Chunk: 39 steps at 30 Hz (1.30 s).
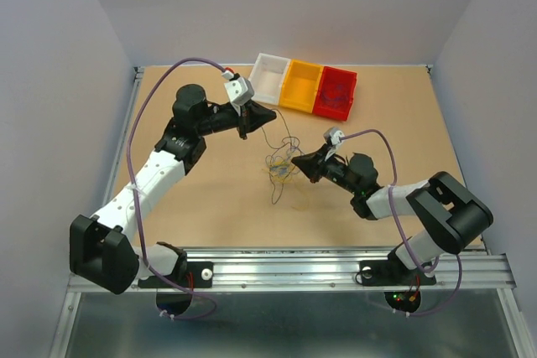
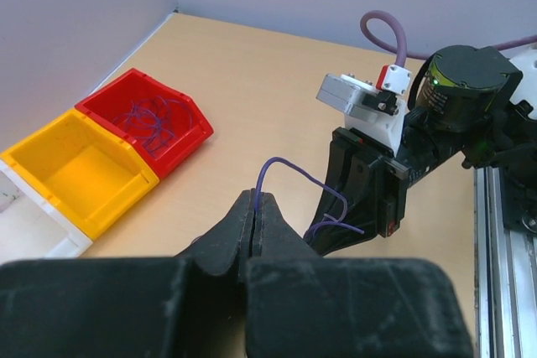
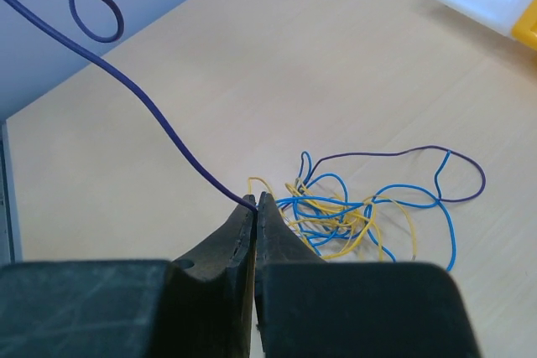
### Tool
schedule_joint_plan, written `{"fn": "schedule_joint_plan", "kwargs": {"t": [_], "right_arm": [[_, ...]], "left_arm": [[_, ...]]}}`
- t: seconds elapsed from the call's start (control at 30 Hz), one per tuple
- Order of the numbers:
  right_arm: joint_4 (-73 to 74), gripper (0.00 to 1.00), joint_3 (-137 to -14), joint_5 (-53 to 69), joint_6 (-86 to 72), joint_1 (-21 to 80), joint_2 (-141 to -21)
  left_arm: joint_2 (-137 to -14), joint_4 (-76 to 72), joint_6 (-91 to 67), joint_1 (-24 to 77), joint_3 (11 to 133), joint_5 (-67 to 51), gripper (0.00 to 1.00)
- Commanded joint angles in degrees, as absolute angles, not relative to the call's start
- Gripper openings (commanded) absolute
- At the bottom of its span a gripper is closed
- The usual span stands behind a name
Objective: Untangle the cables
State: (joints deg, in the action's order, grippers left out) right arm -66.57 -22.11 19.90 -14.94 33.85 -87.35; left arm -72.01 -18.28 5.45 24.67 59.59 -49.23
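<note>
The black left gripper (image 2: pixel 255 197) has its fingers pressed together on a thin purple wire (image 2: pixel 289 164). To its right, a loose tangle of blue and yellow cables (image 3: pixel 336 217) lies on the tan table (image 1: pixel 218 215). Just beside the tangle, the black right gripper (image 3: pixel 255 199) is clamped on a purple strand (image 3: pixel 168 127).

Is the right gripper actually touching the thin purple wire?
Touching. Right wrist view: the right gripper is shut on the thin purple wire, which leaves from between its tips.
</note>
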Motion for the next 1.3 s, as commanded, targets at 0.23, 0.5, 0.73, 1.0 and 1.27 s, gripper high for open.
{"fn": "schedule_joint_plan", "kwargs": {"t": [0.23, 0.5, 0.73, 1.0, 1.27], "right_arm": [[-50.7, 0.01, -37.5, 22.0, -15.4, 34.2, -73.6], [-24.5, 0.01, -65.9, 23.1, -12.8, 34.1, -68.0], [-16.4, 0.01, -88.8, 16.9, -11.6, 34.1, -75.3], [-16.3, 0.00, -98.7, 1.1, -6.7, 34.2, -81.4], [-16.4, 0.01, -103.0, -10.8, -1.9, 34.1, -84.8]], "left_arm": [[-70.1, -25.2, 4.0, 23.0, 57.0, -41.3, 0.00], [-72.4, -28.6, 2.3, 22.1, 55.6, -41.0, 0.00], [-75.7, -31.9, 2.5, 21.9, 54.8, -46.3, 0.29], [-76.7, -34.6, 4.6, 21.9, 53.2, -49.0, 0.70], [-78.6, -34.6, 3.9, 21.1, 53.3, -39.7, 0.73]]}}
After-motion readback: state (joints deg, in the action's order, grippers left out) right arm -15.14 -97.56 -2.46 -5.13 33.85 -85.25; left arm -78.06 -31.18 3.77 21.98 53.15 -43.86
